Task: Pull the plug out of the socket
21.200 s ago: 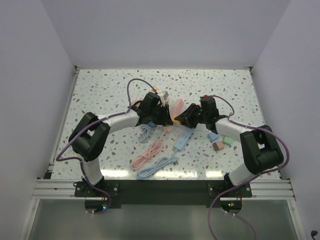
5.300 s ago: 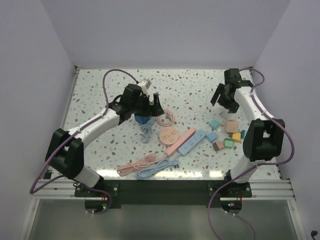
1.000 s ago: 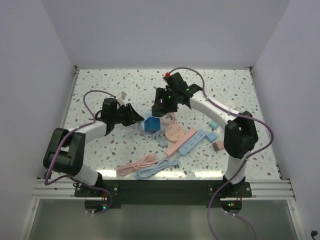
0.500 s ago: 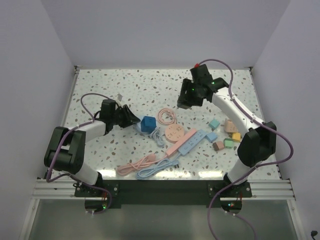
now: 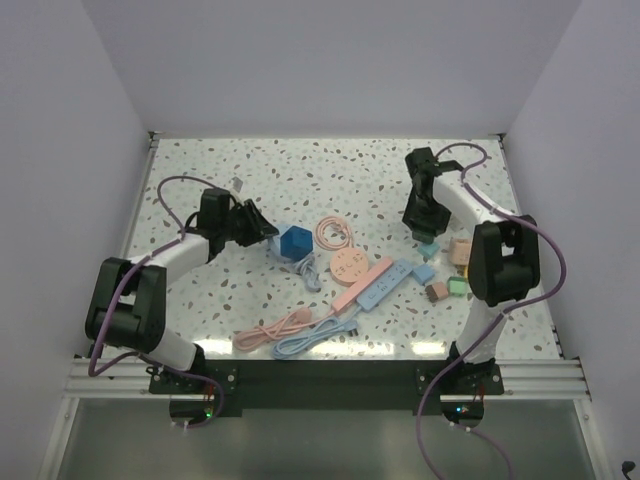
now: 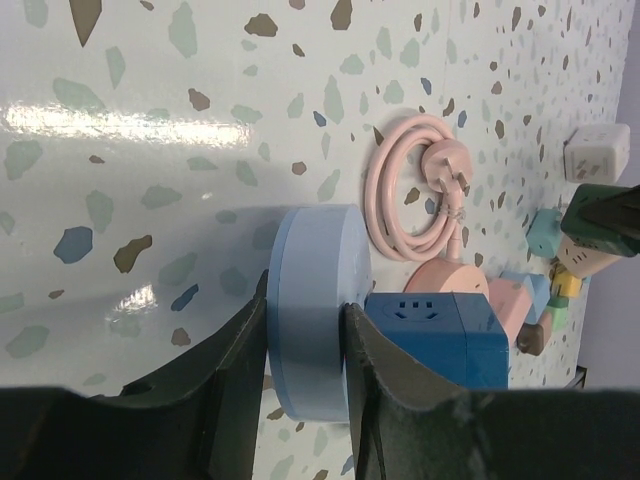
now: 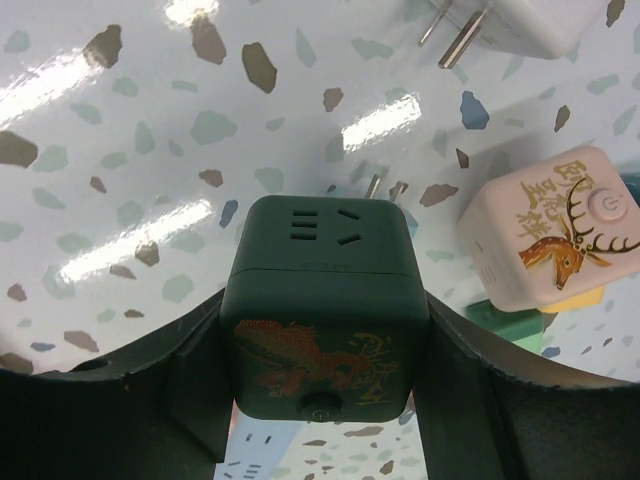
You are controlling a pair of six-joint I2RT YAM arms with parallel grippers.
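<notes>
My left gripper is clamped on a light blue round socket, with a finger on either side of it. Just to the right of the fingers, a dark blue cube socket sits flush against the round socket, so the two look joined on the terrazzo table. Beyond the cube lies a pink round socket, and further out a coiled pink cable.

My right gripper is closed on a dark green cube socket with a dragon print. Its prongs point away from the wrist, and I cannot tell whether they touch the table. To that hand's right sits a pink cube with a deer print; further ahead lies a white plug, prongs out
</notes>
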